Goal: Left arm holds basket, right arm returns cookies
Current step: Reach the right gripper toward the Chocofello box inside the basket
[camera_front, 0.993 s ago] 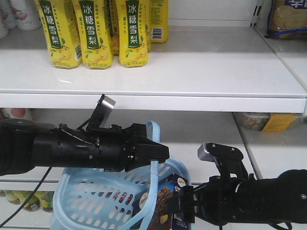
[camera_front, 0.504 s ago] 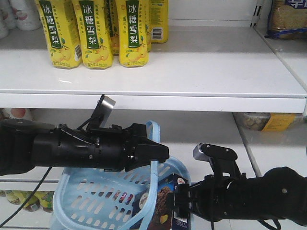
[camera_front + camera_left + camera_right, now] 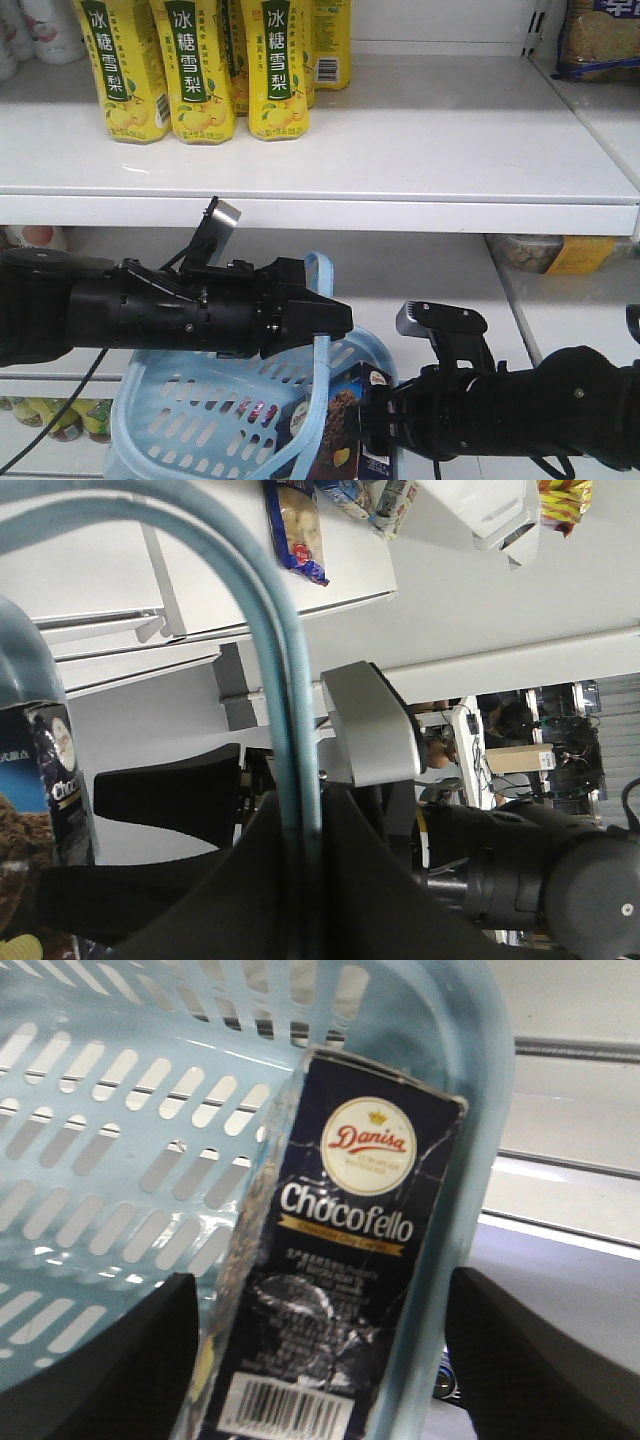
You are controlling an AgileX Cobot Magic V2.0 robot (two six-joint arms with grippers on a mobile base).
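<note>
Front-facing view: left pincer point(image 3: 322, 322) clamped on basket point(image 3: 170, 405) handle point(image 3: 285, 680), basket hanging below it. Inside it stand cookies point(image 3: 345, 425), betw. right pincer point(image 3: 330, 1350) fingers, spread wide, not gripping yet. Grab, lift-out & shelving all left. Both wrist cams show that gap

Light blue with slotted sides is seen on the basket point(image 3: 180, 405). Dark navy, white lettering and a red-cream oval logo are printed on the cookie box point(image 3: 340, 1260). Yellow with green labels is noted on the bottles point(image 3: 190, 70).
</note>
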